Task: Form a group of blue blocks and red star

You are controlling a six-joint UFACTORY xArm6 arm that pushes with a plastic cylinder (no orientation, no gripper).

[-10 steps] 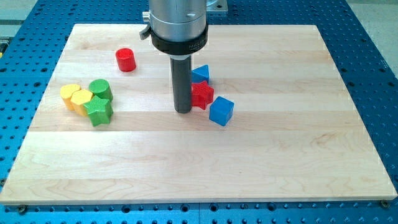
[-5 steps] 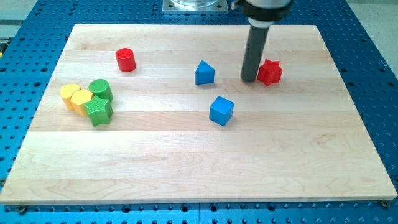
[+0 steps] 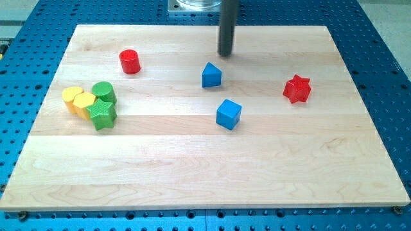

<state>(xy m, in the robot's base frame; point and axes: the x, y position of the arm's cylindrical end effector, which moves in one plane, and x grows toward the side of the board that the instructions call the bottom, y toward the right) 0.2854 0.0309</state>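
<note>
Wooden and pale, the board (image 3: 192, 167) lies flat on a blue table (image 3: 385, 64) full of small holes. The arm has no claw to spread or pinch, only a dark rod, and my tip (image 3: 225, 54) sits near the view's top, in the middle of the board. The tip touches no block. It is just above the blue pointed block (image 3: 211, 76), a bit to that block's right.

The blue cube (image 3: 228, 114) sits below the pointed block, a little to the right, and the two are near each other but apart. The red star (image 3: 297, 89) is off on the view's right, well apart from both blue blocks and from the tip.

A red cylinder (image 3: 130, 61) stands alone near the view's top left. Far on the left is a tight bunch of four blocks. The two yellow blocks (image 3: 78, 101) touch each other, and their shapes are hard to tell. The green cylinder (image 3: 103, 92) sits right beside them, and the green star (image 3: 102, 113) is just below it, touching.
</note>
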